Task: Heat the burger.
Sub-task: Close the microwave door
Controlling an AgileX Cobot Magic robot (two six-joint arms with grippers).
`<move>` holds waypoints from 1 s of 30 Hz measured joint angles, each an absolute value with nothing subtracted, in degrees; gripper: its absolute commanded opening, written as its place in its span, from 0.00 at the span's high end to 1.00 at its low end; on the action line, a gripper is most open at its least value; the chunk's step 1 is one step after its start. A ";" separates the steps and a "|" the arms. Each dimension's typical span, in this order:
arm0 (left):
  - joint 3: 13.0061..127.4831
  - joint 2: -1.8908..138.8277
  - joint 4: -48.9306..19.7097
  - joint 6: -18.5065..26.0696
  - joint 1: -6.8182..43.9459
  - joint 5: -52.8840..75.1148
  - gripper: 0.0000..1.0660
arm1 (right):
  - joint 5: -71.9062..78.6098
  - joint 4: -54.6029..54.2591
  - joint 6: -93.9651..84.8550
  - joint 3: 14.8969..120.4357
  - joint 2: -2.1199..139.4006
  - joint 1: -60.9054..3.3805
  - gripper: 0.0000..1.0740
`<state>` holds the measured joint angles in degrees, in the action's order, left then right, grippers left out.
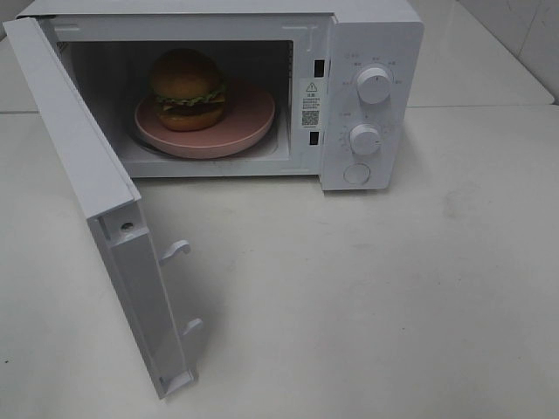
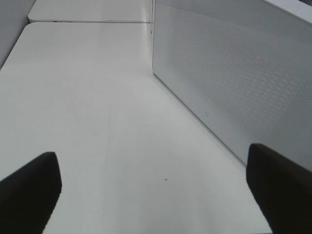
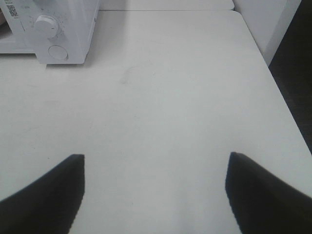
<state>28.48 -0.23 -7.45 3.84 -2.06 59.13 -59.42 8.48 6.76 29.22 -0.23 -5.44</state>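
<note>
Hovering above surface (image 3: 170, 97) near microwave (image 1: 376, 44), left end effector (image 2: 153, 187) and right end effector (image 3: 153, 190) gape wide, empty; burger (image 1: 188, 87) inside microwave.

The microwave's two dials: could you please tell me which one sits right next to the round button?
The lower dial. It sits directly above the round button, whereas the upper dial stands farther above it.

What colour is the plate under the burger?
Pink; the flat round plate shows best in the exterior high view.
</note>
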 measured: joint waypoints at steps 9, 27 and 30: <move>28.48 -0.23 -7.85 3.84 -2.06 59.13 0.08 | -59.42 8.48 6.76 29.22 -0.23 -5.44 0.29; 30.08 7.68 -10.20 3.72 -2.06 47.78 0.46 | -59.42 8.48 6.76 29.22 -0.23 -5.44 0.29; 30.08 11.75 -10.20 3.72 -2.06 42.69 0.66 | -59.42 8.48 6.76 29.22 -0.23 -5.44 0.29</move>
<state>30.08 11.75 -10.20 3.72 -2.06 42.69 -59.42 8.48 6.76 29.22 -0.23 -5.44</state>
